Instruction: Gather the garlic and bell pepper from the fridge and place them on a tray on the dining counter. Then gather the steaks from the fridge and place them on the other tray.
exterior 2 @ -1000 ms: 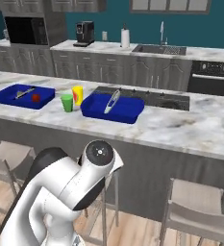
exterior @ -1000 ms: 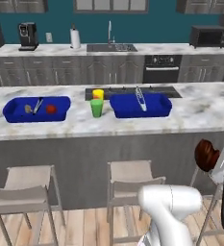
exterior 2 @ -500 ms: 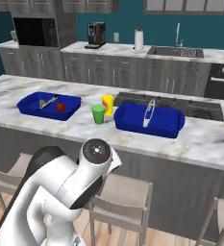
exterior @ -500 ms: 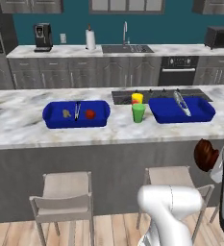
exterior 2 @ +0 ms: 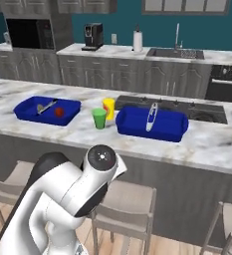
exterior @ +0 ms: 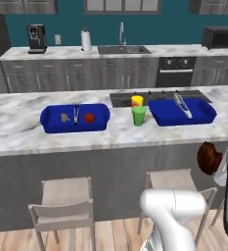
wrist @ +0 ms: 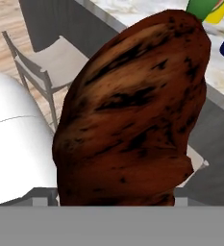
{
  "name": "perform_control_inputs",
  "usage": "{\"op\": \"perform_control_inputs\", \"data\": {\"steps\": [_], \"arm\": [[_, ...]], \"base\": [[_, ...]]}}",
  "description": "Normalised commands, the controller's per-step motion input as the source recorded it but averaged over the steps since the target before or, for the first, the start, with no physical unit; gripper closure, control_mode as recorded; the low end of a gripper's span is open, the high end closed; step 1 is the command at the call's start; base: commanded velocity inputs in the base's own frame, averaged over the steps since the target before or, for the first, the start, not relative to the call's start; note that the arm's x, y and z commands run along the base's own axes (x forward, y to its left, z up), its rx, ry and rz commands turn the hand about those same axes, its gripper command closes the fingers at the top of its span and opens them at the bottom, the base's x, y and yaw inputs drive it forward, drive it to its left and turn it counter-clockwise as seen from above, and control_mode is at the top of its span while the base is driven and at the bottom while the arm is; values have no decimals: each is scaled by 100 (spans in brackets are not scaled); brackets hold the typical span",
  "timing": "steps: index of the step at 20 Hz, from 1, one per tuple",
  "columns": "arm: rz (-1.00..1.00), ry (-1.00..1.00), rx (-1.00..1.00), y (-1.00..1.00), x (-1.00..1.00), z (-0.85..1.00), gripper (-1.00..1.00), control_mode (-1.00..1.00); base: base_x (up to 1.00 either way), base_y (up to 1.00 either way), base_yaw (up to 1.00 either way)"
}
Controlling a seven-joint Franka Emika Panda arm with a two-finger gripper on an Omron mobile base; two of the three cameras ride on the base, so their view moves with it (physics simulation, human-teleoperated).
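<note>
Carrying the brown steak [wrist: 132, 115] clamped in the claw, low beside the counter [exterior: 17, 132], since garlic [exterior: 64, 117] and pepper [exterior: 89, 117] fill the far-left tray [exterior: 49, 122] and the nearer tray [exterior: 203, 117] ahead is free.

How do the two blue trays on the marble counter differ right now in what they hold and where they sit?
The left tray holds a tan garlic bulb, a red bell pepper and metal tongs; the right tray holds only tongs, no food. The left tray lies on open marble; the right tray sits just in front of the dark cooktop, beside the green cup and yellow cup. Both are blue, rectangular and handled.
</note>
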Motion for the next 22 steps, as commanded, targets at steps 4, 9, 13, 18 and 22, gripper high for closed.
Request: {"op": "perform_control_inputs", "data": {"steps": [4,9,13,18,22], "arm": [[0,0,0,0,0,0,100,100],[0,0,0,0,0,0,100,100],[0,0,0,0,0,0,100,100],[0,0,0,0,0,0,100,100],[0,0,0,0,0,0,100,100]], "base": [[43,48,-39],[47,57,-44],[28,77,-36],[16,95,-29],[41,86,-29]]}}
